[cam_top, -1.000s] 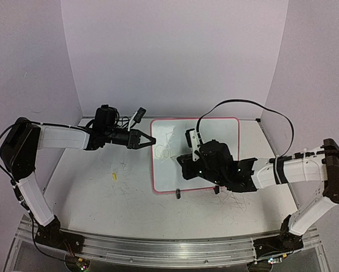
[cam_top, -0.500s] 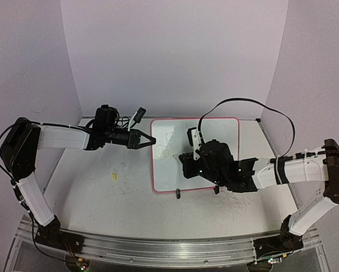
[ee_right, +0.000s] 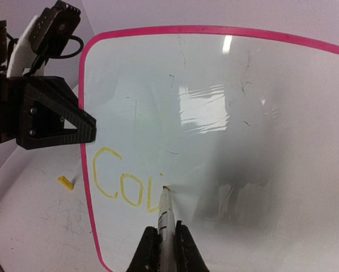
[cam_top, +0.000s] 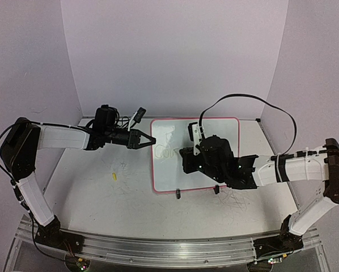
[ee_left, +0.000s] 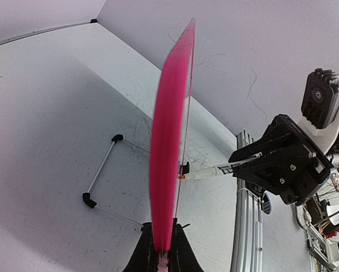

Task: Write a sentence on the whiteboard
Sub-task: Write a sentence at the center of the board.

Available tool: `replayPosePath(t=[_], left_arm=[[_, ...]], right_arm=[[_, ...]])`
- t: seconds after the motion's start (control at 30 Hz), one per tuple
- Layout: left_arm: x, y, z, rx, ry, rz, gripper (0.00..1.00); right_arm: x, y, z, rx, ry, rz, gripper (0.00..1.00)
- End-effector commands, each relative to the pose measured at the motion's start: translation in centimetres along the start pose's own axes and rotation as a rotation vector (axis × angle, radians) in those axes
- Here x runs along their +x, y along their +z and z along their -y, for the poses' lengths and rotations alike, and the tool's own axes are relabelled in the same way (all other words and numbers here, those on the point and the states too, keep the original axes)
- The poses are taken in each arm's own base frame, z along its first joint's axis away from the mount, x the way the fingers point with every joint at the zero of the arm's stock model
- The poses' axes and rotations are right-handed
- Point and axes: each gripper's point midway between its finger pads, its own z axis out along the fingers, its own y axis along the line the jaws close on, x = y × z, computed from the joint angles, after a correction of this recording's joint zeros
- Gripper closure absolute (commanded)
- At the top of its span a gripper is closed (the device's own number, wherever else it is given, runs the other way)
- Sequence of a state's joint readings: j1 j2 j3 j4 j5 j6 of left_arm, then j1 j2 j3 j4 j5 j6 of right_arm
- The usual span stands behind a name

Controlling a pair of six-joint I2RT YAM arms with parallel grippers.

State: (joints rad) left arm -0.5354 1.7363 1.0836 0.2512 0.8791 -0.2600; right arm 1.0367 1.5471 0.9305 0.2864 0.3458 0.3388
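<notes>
The whiteboard [cam_top: 220, 133], glossy white with a pink rim, lies at the table's centre back. My left gripper [cam_top: 152, 141] is shut on its left edge; in the left wrist view the rim [ee_left: 168, 141] runs edge-on up from between the jaws of that gripper [ee_left: 164, 229]. My right gripper [ee_right: 165, 229] is shut on a white marker [ee_right: 165, 212] whose tip touches the board [ee_right: 243, 85]. The sentence [ee_right: 115, 184] reads "Co" plus a partly drawn third letter, in pale yellow near the board's left edge. From above, the right gripper [cam_top: 185, 158] hovers over the board's left half.
A small yellow piece [cam_top: 114, 176] lies on the table left of the board. Two black clip feet [cam_top: 178, 194] sit at the board's near edge, and a wire stand [ee_left: 101, 167] shows behind it. Purple walls close in the back and sides.
The yellow writing has grown from "Co" to "Co" plus a further stroke. The right gripper with the marker has shifted slightly right along the board. The left arm has stayed still.
</notes>
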Motion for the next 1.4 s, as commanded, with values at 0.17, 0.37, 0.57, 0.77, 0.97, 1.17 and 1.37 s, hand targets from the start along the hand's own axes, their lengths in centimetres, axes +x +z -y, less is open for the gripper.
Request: replayPosePath(t=[0.17,0.37,0.57,0.77,0.97,1.17,1.37], left_arm=[[-1.3,-0.6,0.8,-0.021,0.064,0.040,1.00],[-1.3,-0.5,0.8,-0.021,0.063,0.040,1.00],[-1.3,-0.5,0.8,-0.022,0.063,0.039,1.00],[-1.3,-0.5,0.7,-0.021,0.063,0.039,1.00],[-1.3,-0.6,0.8,-0.022,0.064,0.039,1.00],[-1.3,-0.6,0.8,-0.023,0.065,0.040,1.00],[-1.2,-0.6,0.7,-0.024,0.064,0.039,1.00]], right_arm=[[-2.0,0.2,0.4,0.028,0.009,0.047,1.00],[-0.8,0.1,0.5,0.015,0.011,0.011,1.00],[1.4,-0.1,0.7,0.011,0.019,-0.037,1.00],[2.3,-0.1,0.7,0.005,0.028,-0.058,1.00],[2.8,-0.4,1.1,0.017,0.031,-0.070,1.00],[2.1,-1.0,1.6,0.035,0.029,-0.053,1.00],[-1.0,-2.6,0.1,-0.058,0.041,0.020,1.00]])
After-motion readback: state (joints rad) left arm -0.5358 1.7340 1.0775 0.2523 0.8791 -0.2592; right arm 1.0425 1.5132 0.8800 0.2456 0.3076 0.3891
